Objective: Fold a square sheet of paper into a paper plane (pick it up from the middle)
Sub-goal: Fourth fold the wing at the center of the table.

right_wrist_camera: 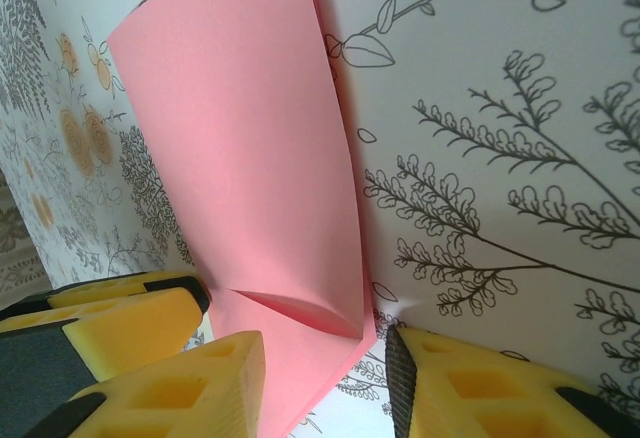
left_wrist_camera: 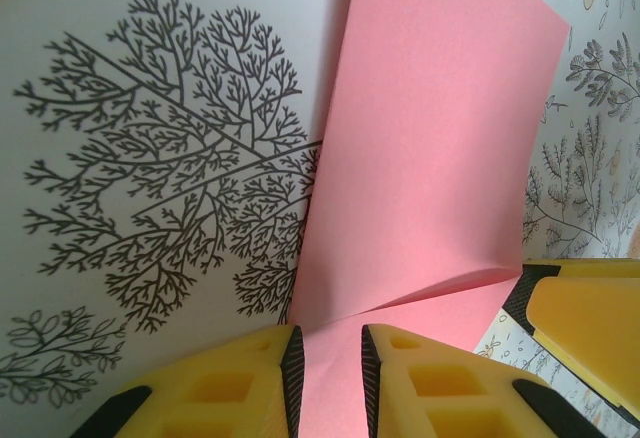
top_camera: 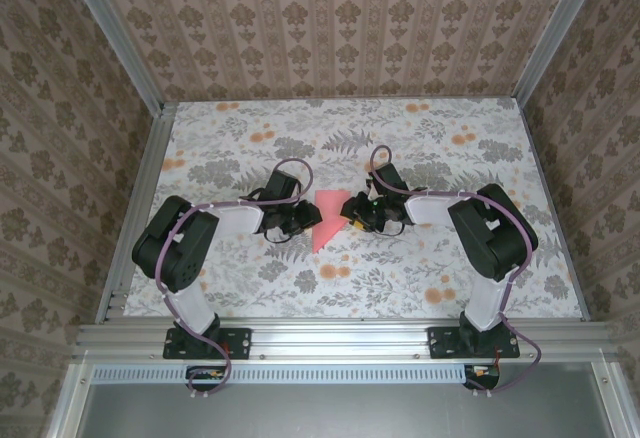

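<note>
While the folded square sheet of paper [top_camera: 328, 216] lies on the tabletop [top_camera: 400, 148] between my two tools, my left tool [left_wrist_camera: 330, 373] stands barely parted — pink showing in its gap — my right tool [right_wrist_camera: 325, 383] wider, straddling a corner, neither clamping it.

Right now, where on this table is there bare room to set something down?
Free: the far strip of tablecloth below the back wall, and the near strip along the aluminium rail. Crowded: the centre, where left hand and right hand flank the pink paper.

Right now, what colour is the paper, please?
The paper is salmon pink, clearest in left wrist view.
</note>
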`<state>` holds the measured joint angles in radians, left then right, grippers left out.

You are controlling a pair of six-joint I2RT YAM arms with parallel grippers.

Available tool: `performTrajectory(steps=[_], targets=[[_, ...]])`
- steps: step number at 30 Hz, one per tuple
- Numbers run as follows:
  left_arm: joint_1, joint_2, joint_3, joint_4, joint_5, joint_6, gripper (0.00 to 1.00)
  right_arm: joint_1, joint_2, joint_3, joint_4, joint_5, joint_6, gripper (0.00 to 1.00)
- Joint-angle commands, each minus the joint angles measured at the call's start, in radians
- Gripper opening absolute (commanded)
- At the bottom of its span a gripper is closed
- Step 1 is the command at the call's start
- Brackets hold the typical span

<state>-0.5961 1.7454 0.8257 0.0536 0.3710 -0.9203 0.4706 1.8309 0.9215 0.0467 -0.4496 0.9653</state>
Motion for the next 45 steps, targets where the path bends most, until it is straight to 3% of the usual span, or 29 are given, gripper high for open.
performTrajectory(steps=[1, 17, 33, 39, 45], targets=[[-0.011, -0.017, -0.024, -0.052, -0.006, 0.007, 0.26, 0.006, -0.013, 0.016, 0.003, -0.006, -0.007, 0.35], [-0.011, -0.012, -0.021, -0.053, 0.000, 0.010, 0.26, 0.008, 0.017, 0.020, 0.046, -0.043, 0.018, 0.28], [-0.011, -0.008, 0.000, -0.063, 0.002, 0.020, 0.26, 0.037, 0.039, -0.007, 0.140, -0.097, 0.122, 0.28], [-0.007, -0.030, 0.010, -0.066, 0.000, 0.024, 0.29, 0.040, 0.041, -0.008, 0.110, -0.067, 0.130, 0.12], [-0.001, -0.093, 0.015, -0.096, -0.024, 0.069, 0.42, 0.040, -0.016, 0.002, 0.019, 0.017, 0.109, 0.04]])
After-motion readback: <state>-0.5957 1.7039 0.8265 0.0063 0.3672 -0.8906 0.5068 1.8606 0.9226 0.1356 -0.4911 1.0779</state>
